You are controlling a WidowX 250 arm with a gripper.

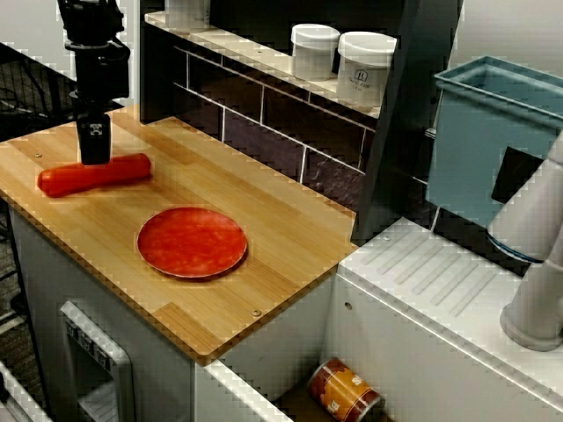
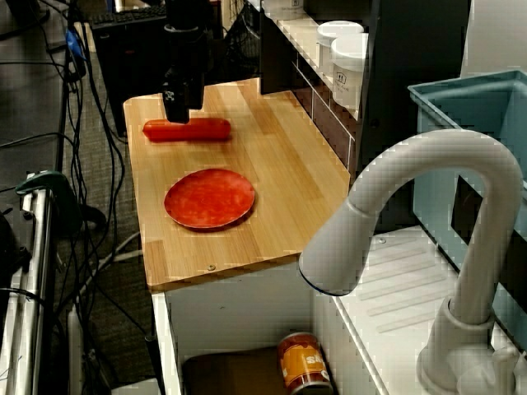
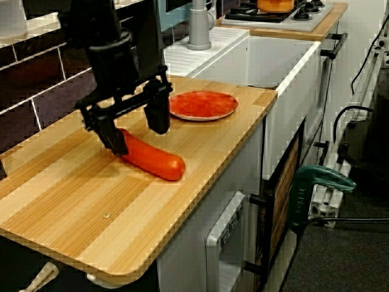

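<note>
Red, rod-shaped sausage (image 3: 153, 160) lies left of centre on the light wooden counter (image 3: 91, 207). Black gripper (image 3: 137, 137) hangs low over it, fingers spread apart.

We see a black pincer (image 3: 135, 129) with a small white mark on one finger. The sausage (image 1: 95, 174) below it is a bright orange-red, all one colour. The plate (image 1: 192, 242) is red as well, with paler, cloudy spots. The tabletop (image 1: 290, 220) is light honey wood with long stripes of lighter and darker planks. Behind it, the tiles (image 1: 264, 114) are dark brown with pale lines between them. The two jars (image 1: 314, 50) are white, the bin (image 1: 475, 141) is a dull blue-green, and the tap (image 2: 412, 206) is pale grey. The can (image 1: 345, 389) is orange and brown, and the clamp (image 3: 319, 181) is green.
</note>
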